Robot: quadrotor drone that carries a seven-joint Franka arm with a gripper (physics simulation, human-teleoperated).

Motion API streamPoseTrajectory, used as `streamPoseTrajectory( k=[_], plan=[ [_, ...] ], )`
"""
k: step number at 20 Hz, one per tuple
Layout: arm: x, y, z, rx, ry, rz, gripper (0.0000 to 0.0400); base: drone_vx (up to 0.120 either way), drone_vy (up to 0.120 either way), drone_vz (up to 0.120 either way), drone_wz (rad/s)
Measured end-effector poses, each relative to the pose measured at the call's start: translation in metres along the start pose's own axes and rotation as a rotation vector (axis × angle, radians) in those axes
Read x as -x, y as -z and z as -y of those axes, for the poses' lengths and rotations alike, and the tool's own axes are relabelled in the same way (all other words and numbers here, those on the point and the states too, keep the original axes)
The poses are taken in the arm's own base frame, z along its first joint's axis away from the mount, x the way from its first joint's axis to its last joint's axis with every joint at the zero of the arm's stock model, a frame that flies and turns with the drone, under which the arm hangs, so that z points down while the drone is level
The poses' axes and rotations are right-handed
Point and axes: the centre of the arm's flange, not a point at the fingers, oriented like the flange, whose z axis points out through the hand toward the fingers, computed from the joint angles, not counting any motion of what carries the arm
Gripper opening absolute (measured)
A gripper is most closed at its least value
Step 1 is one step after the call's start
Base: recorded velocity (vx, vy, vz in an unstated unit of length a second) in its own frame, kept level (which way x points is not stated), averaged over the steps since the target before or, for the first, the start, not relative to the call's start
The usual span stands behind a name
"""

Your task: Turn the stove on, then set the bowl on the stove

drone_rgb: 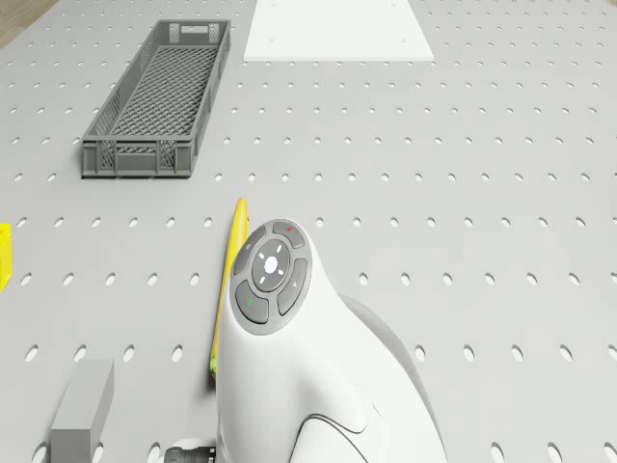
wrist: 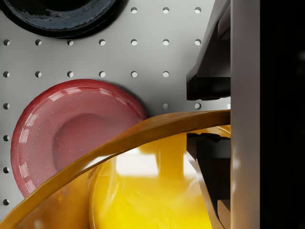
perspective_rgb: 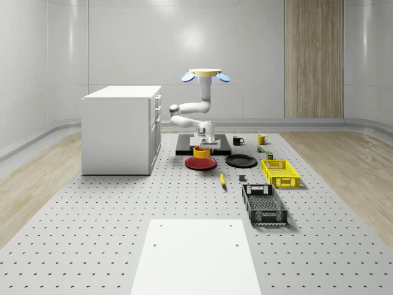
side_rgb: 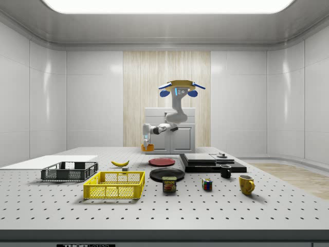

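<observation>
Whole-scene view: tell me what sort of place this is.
Probably a simulated robotics test room: a perforated table with a white cabinet, a stove, crates and kitchenware, under plain panelled walls.

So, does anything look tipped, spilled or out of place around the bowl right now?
Nothing stands out. The gripper holds the orange bowl by its rim, upright, above the red plate beside the stove. The drone hovers above the stove.
</observation>
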Motion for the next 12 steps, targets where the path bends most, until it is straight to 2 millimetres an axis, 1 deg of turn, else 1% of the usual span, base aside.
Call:
streamPoseTrajectory(
  k=[5, 7, 8, 12],
  plan=[
    [0.0, 0.0, 0.0, 0.0, 0.0, 0.0, 0.01, -0.12, 0.0, 0.0, 0.0],
    [0.0, 0.0, 0.0, 0.0, 0.0, 0.0, 0.01, -0.12, 0.12, 0.0, 0.0],
    [0.0, 0.0, 0.0, 0.0, 0.0, 0.0, 0.01, -0.12, 0.04, 0.0, 0.0],
    [0.0, 0.0, 0.0, 0.0, 0.0, 0.0, 0.01, -0.12, 0.0, 0.0, 0.0]
  ],
)
